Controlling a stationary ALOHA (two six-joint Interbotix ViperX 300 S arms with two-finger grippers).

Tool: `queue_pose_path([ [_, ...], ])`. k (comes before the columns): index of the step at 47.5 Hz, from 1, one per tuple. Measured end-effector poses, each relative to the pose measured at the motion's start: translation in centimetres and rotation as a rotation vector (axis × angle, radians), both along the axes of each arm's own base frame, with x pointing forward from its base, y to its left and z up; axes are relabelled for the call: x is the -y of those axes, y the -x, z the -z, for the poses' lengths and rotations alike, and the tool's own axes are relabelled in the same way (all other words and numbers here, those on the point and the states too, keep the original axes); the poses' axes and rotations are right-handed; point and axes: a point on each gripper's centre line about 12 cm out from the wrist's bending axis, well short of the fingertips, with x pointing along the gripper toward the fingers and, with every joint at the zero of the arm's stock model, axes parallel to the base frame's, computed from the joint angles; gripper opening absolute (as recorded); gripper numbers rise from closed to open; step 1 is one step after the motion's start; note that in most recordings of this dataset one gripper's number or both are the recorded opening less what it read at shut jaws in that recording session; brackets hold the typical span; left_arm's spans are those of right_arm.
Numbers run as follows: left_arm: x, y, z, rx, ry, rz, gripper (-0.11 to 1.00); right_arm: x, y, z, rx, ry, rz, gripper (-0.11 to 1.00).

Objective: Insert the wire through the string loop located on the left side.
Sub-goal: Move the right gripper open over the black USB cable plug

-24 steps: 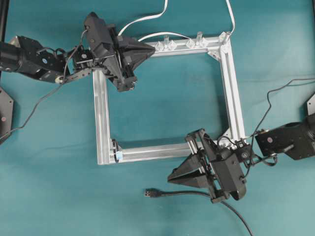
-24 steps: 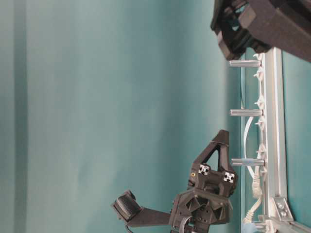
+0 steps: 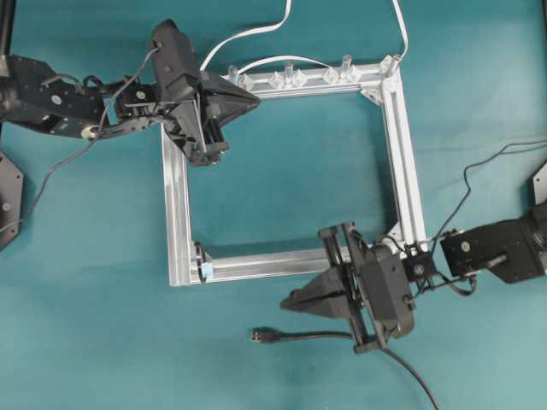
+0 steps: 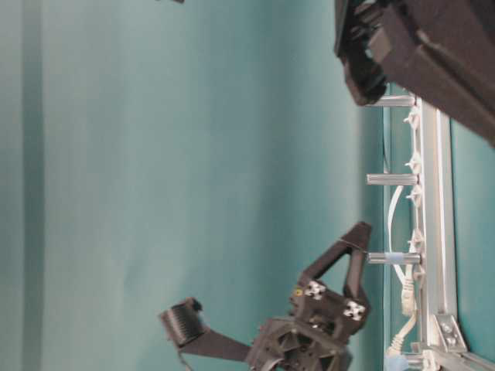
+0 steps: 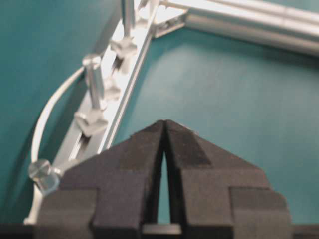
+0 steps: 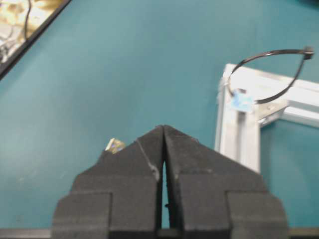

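Observation:
The wire lies on the teal table, its plug pointing left just below my right gripper, which is shut and holds nothing. In the right wrist view only the plug's metal tip shows, beside the shut right gripper. The string loop with its pale-blue tab sits at the frame's lower left corner. It stands up as a thin dark loop ahead and to the right of the right gripper. My left gripper is shut and empty near the frame's top left corner, with its fingertips closed over bare table.
A square aluminium frame lies mid-table. Clear plastic clips line its top rail, and a white cable runs off the back edge. In the left wrist view the clips stand left of the fingers. The black wire trails off at the bottom right.
My right gripper has shifted a little left and up, still above the plug. My left gripper has swung, its tip now lower beside the top rail. Both stay shut.

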Motion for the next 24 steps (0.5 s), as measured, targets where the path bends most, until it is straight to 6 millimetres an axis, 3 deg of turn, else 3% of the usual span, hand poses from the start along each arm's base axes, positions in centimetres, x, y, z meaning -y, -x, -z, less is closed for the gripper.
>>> queue_pose_path([
  [11,0.5,0.9,-1.0,-0.014,0.005,0.009,0.03,-0.8,-0.2,0.0,-0.045,-0.055,-0.001,0.0],
  [16,0.7,1.4,-1.0,-0.035,0.012,0.011,0.26,-0.8,-0.3,0.1,-0.068,-0.056,0.001,0.04],
  [21,0.8,1.7,-1.4,-0.04,0.014,0.013,0.58,-0.9,-0.4,0.2,-0.091,-0.052,0.002,0.27],
  [24,0.8,1.9,-1.8,-0.036,0.013,0.013,0.7,-0.9,-0.5,0.2,-0.093,-0.053,0.004,0.46],
])
